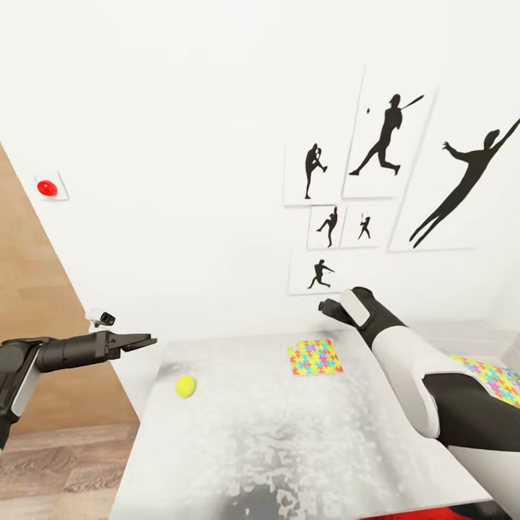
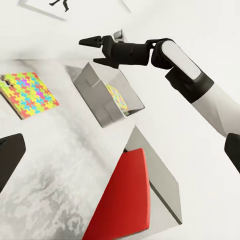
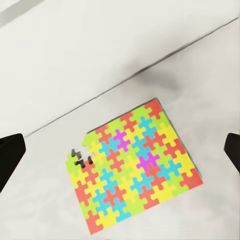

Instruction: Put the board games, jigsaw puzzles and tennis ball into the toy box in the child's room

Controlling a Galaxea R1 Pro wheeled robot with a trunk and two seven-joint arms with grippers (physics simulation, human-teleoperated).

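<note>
Standing by the table (image 1: 289, 448), I saw from the head view its pale mottled top stretching toward the white wall, where black baseball silhouettes (image 1: 383, 137) hung. A jigsaw (image 1: 315, 357) lay flat near the far edge, and a tennis ball (image 1: 185, 386) sat well apart from it toward the table's left side. At the right, a second jigsaw (image 1: 492, 378) lay inside the translucent toy box (image 1: 462, 334), partly hidden by the right arm. The left gripper (image 1: 144, 339) hung beyond the table's left edge, above the wood floor (image 1: 58, 462), its fingers wide apart with nothing between them. The right gripper (image 1: 326, 306) reached out over the table above the loose jigsaw; from here I could not tell how its fingers stood. A red button (image 1: 47, 188) showed on the wall at the left.

The left wrist view looked across the table at the right gripper (image 2: 92, 51), whose dark fingers were spread apart and empty, held over the loose jigsaw. The jigsaw (image 2: 118, 98) in the box showed through its grey walls. The loose jigsaw (image 2: 27, 93) lay on the table beside the box, apart from it. Nearer the camera a red flat thing (image 2: 125, 200) sat partly under the table's edge; what it was I could not make out.

The right wrist view looked down on the loose jigsaw (image 3: 132, 167), flat on the table close to the wall, one corner piece missing. Dark fingertips (image 3: 10, 157) showed at both edges, wide apart, the jigsaw untouched between them.
</note>
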